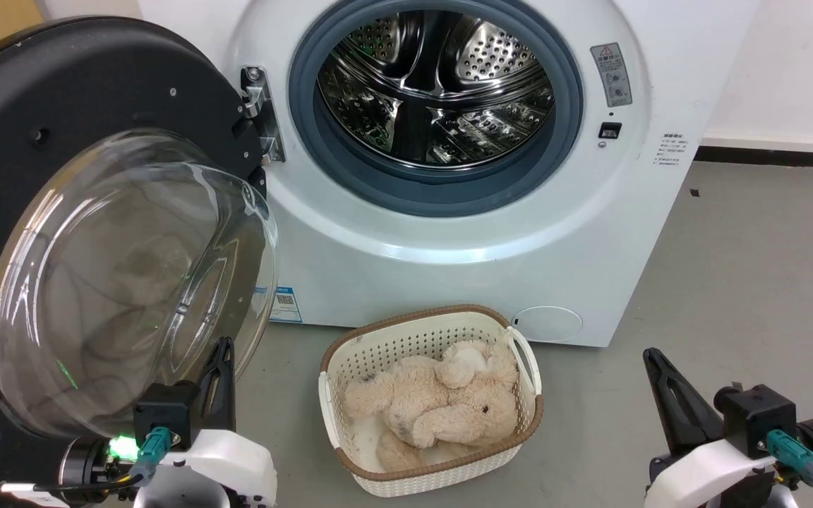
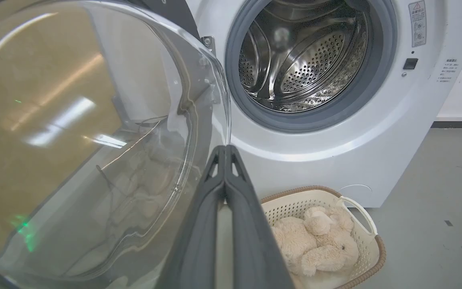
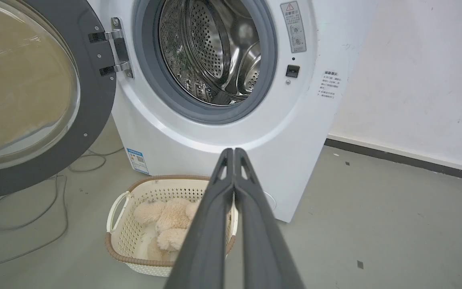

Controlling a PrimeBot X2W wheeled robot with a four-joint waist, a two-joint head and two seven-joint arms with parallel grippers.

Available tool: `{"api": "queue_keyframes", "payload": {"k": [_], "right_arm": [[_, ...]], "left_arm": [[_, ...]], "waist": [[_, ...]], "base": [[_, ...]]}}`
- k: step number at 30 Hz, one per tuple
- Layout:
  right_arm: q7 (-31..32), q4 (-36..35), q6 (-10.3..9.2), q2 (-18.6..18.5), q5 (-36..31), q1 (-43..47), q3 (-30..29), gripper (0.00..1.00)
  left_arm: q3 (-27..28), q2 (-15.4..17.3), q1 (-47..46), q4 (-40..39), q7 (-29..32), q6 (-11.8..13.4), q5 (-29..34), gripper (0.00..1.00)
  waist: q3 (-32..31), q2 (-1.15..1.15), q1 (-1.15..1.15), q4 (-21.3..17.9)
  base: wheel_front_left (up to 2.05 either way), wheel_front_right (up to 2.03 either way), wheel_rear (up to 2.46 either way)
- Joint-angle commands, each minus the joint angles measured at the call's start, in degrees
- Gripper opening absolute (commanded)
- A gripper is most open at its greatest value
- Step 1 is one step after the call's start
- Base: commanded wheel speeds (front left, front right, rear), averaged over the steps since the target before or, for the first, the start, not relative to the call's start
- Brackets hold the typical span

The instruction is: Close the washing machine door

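So the washing machine door (image 1: 61, 85) is hanging wide open off to my left, swung out on the metal hinge (image 1: 263, 113) that sits on the left edge of the opening. It's round, so there's no real long axis, but it stands upright with its inner face turned out toward me, and the clear glass bowl (image 1: 131, 282) bulges my way and a bit to the right. The washing machine (image 1: 449, 233) itself sits straight ahead, with the steel drum (image 1: 435, 85) and grey rubber seal (image 1: 442, 190) fully exposed. My left fingers (image 1: 217, 377) are low on my left, pointing up, pressed flat together with nothing between them. In the left wrist view the tips of my left fingers (image 2: 224, 152) line up right at the lower right edge of the bowl. Honestly I can't tell if they're touching the glass or just beside it. My right fingers (image 1: 671, 402) are low on my right, pointing up and leaning slightly left, well apart from the door. The right wrist view shows my right fingers (image 3: 234, 152) squeezed together too, gripping nothing and aimed at the front of the machine below the opening. Down on the grey floor (image 1: 731, 282), right in front of the machine and between my two arms, there's a cream basket (image 1: 336, 360) with a beige plush toy (image 1: 435, 402) slumped in it.
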Motion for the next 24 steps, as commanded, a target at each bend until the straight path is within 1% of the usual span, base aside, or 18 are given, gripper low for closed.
{"api": "queue_keyframes", "payload": {"k": [1, 3, 4, 16, 24], "right_arm": [[0.0, 0.1, 0.05, 0.3, -0.4, -0.7, 0.0, 0.00], [0.0, 0.0, 0.00, 0.0, 0.0, 0.0, 0.0, 0.00], [0.0, 0.0, 0.00, 0.0, 0.1, 0.0, 0.0, 1.00], [-1.1, -0.3, 0.00, 0.0, 1.5, 0.0, -0.8, 1.00], [-2.1, -0.6, 0.01, 0.0, 2.6, 0.2, -1.7, 1.00]], "left_arm": [[0.0, 0.0, 0.8, -0.2, 0.0, -0.2, 0.2, 0.00], [0.0, 0.0, 0.0, 0.0, 0.0, 0.0, 0.0, 0.00], [0.0, 0.0, 0.0, 0.0, 0.0, 0.1, 0.0, 1.00], [-0.4, 0.0, -0.2, -0.3, -1.1, 1.0, -0.5, 1.00], [-0.4, 0.2, -1.4, -2.9, -2.1, 1.1, -0.2, 1.00]], "waist": [[0.0, 0.00, 0.00, 0.0], [0.0, 0.00, 0.00, 0.0], [0.0, 0.00, 0.00, 0.0], [0.2, 0.00, 0.00, 0.2], [0.2, 0.00, 0.00, 1.5]], "base": [[0.00, 0.00, 0.00], [0.00, 0.00, 0.00], [0.00, 0.00, 0.00], [0.00, 0.00, 0.00], [0.00, 0.00, 0.00]]}}
